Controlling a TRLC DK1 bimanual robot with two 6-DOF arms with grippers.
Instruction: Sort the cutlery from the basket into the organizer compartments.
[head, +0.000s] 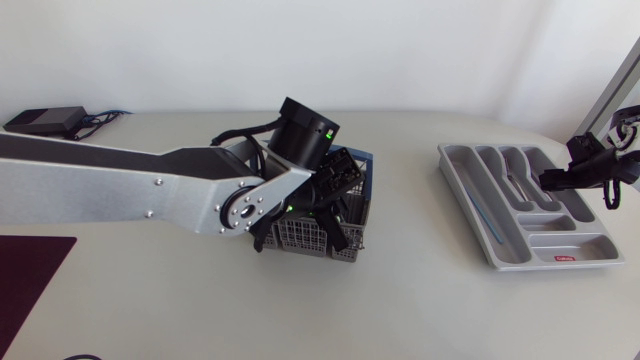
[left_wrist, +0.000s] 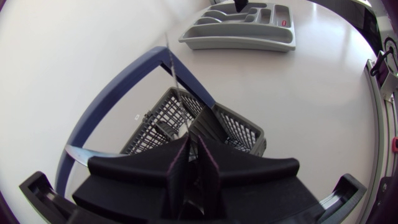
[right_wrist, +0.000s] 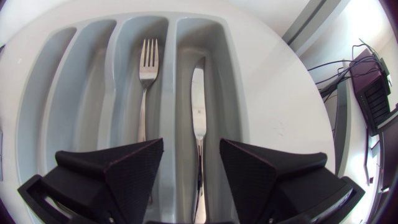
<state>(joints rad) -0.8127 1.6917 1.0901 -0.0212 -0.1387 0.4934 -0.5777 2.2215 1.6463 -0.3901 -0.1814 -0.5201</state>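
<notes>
The grey mesh basket with a blue handle stands mid-table. My left gripper is above it, and its fingers are shut on a thin silver piece of cutlery that sticks up out of the basket. I cannot tell what kind of piece it is. At the right, the grey organizer lies under my right gripper, which hangs open just above it. A knife lies in the compartment below the open fingers. In the compartment beside it lies a fork.
A black device with cables sits at the back left. A dark mat lies at the front left corner. A thin blue item lies in the organizer's long side compartment.
</notes>
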